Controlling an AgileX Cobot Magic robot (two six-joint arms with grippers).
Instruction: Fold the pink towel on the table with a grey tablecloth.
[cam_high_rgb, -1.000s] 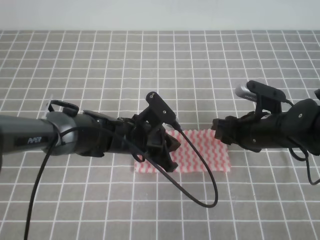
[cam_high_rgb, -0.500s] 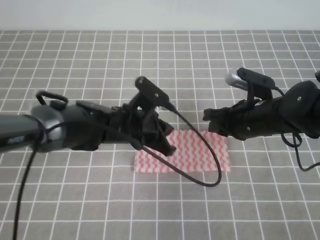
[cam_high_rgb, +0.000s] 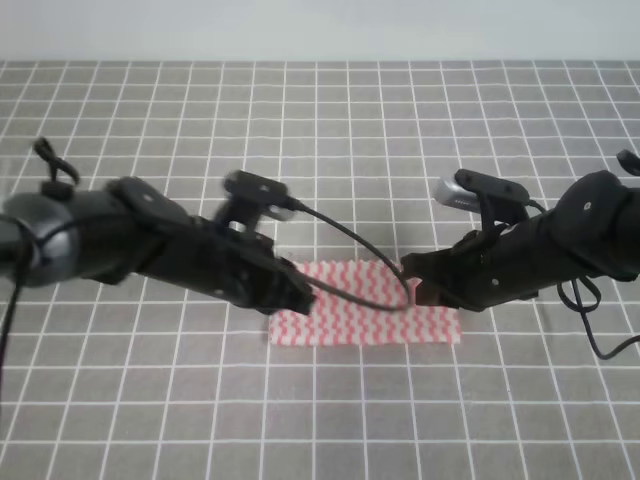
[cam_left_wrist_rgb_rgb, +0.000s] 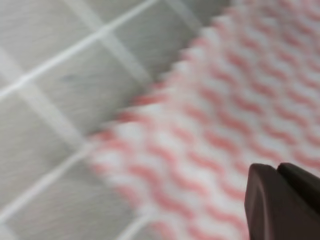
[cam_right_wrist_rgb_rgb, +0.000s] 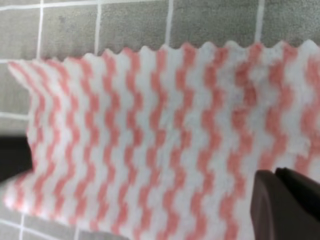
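The pink towel (cam_high_rgb: 362, 318) lies flat as a wide rectangle on the table with a grey tablecloth (cam_high_rgb: 320, 130). My left gripper (cam_high_rgb: 300, 297) is low over the towel's left part. In the left wrist view its two dark fingers (cam_left_wrist_rgb_rgb: 282, 200) are pressed together over blurred pink zigzags (cam_left_wrist_rgb_rgb: 225, 100). My right gripper (cam_high_rgb: 418, 290) is down at the towel's upper right, where a small pink bit shows beside it. The right wrist view shows shut fingertips (cam_right_wrist_rgb_rgb: 285, 200) over the towel (cam_right_wrist_rgb_rgb: 150, 125). No cloth shows clearly between either pair of fingers.
A black cable (cam_high_rgb: 350, 240) loops from the left arm across the towel's top edge. Grey gridded cloth (cam_right_wrist_rgb_rgb: 135, 25) surrounds the towel on all sides. A dark part of the left arm (cam_right_wrist_rgb_rgb: 12, 160) sits at the towel's far end in the right wrist view.
Both arms rose about half a second ago and have now dropped back down onto the towel. The left arm has stretched out lower and flatter. The towel has not shifted.
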